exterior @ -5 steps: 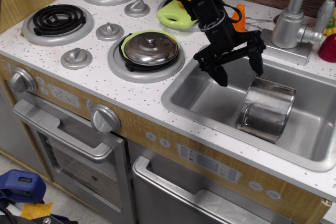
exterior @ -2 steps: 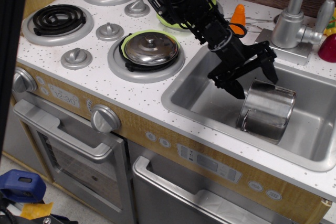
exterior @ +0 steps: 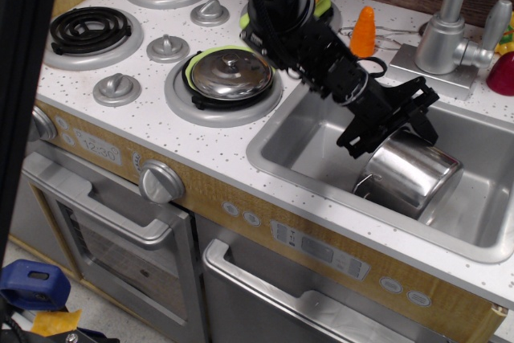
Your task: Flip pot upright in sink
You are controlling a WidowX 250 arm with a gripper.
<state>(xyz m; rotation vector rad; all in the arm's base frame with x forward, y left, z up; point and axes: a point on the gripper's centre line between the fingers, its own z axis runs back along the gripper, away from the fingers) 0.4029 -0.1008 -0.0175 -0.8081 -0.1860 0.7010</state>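
Shiny steel cylindrical pot (exterior: 411, 176) tilted in matte grey sink (exterior: 315, 144); black pincer (exterior: 395, 122) spread open over rim.

pot (exterior: 411, 173) in sink (exterior: 321, 130) | lid (exterior: 231, 73) on burner left of sink

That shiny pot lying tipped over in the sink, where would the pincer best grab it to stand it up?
Probably the upper rim of the pot. It lies tilted on its side in the sink, its smooth round wall facing up and hard to pinch. The open pincer already sits at its top left edge, so coming from above, one finger inside the thin rim, suits it.
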